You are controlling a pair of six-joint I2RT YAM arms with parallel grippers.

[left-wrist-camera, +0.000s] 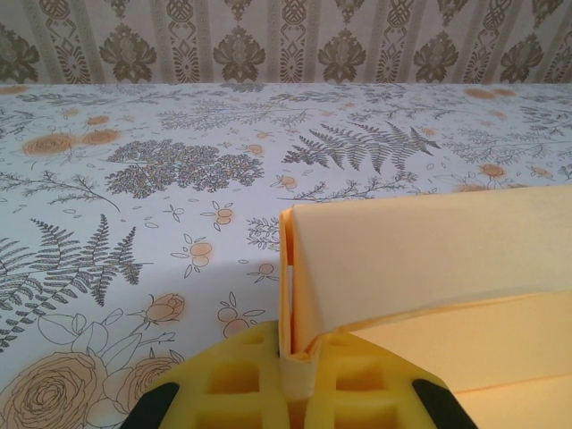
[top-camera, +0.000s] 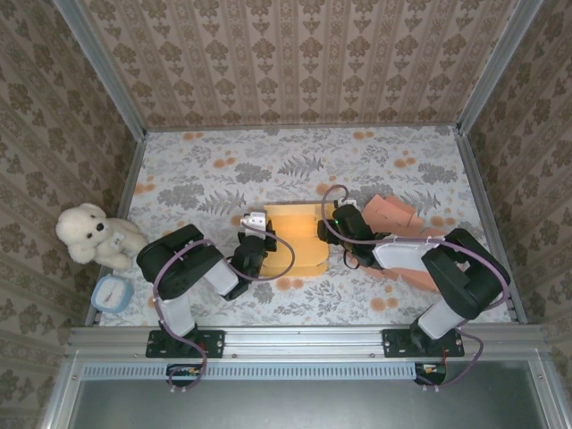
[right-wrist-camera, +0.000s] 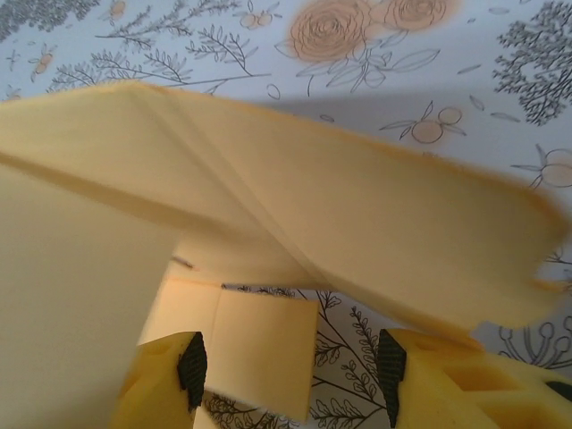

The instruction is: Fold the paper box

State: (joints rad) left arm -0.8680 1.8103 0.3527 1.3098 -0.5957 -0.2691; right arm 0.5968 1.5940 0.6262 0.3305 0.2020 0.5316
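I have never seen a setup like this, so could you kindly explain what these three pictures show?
These are two robot arms mounted side by side. The overhead picture looks down on both; the other two come from cameras on each wrist. On the flowered table lie a yellow paper box, pink paper pieces, a white teddy bear and a small blue round object. The left gripper pinches a folded edge of the box. The right gripper is open, with nothing between its fingers.
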